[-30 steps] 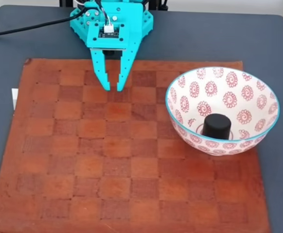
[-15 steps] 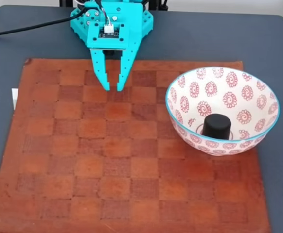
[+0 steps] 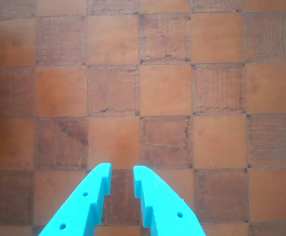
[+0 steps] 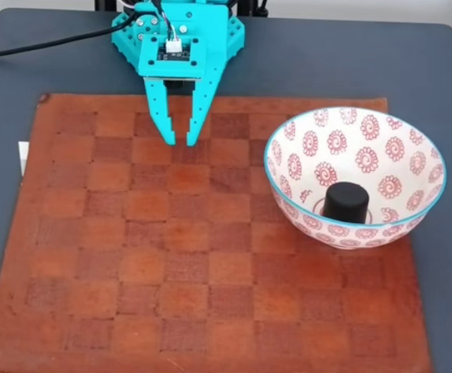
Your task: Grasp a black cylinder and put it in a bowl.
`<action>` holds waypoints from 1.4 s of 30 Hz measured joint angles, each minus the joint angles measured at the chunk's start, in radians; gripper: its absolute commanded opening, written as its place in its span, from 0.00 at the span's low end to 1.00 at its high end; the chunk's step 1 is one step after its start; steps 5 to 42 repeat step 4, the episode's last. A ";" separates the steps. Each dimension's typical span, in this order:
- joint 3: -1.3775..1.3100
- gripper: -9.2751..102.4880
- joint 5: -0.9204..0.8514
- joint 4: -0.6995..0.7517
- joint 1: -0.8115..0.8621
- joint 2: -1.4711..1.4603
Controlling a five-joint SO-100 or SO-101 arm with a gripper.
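In the wrist view, the two turquoise plastic fingers [image 3: 150, 206] of the gripper [image 3: 122, 172] reach up from the bottom edge with only a narrow gap between their tips and nothing in it. They look like printed parts: flat faces, small round holes, and a stepped inner edge. Beneath them lies the brown chequered leather mat [image 3: 162, 88], its squares alternating lighter orange-tan and darker reddish brown, the darker ones scored with fine lines and scuffs.

In the fixed view, the small matte black cylinder [image 4: 345, 202] stands upright on the floor of the large round white ceramic bowl [image 4: 292, 163], which is patterned with red spiral circles and edged by a thin teal-blue rim. The cylinder is short, with a flat top and rounded edge (rather like a bottle cap). The bowl sits at the right side of the mat, its glaze smooth against the mat's worn grain. The gripper hangs near the mat's far edge, well apart from the bowl, fingers pointing down and nearly together, empty. A dark grey table [image 4: 327, 62] surrounds the mat, and a black cable [image 4: 47, 43] runs off to the left.

Judged from this, the task looks done: the cylinder is in the bowl and released, and nothing seems left to do.
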 measured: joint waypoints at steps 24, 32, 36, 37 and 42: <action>0.000 0.12 0.000 0.000 0.000 0.000; 0.000 0.12 0.000 0.000 0.000 0.000; 0.000 0.12 0.000 0.000 0.000 0.000; 0.000 0.12 0.000 0.000 0.000 0.000; 0.000 0.12 0.000 0.000 0.000 0.000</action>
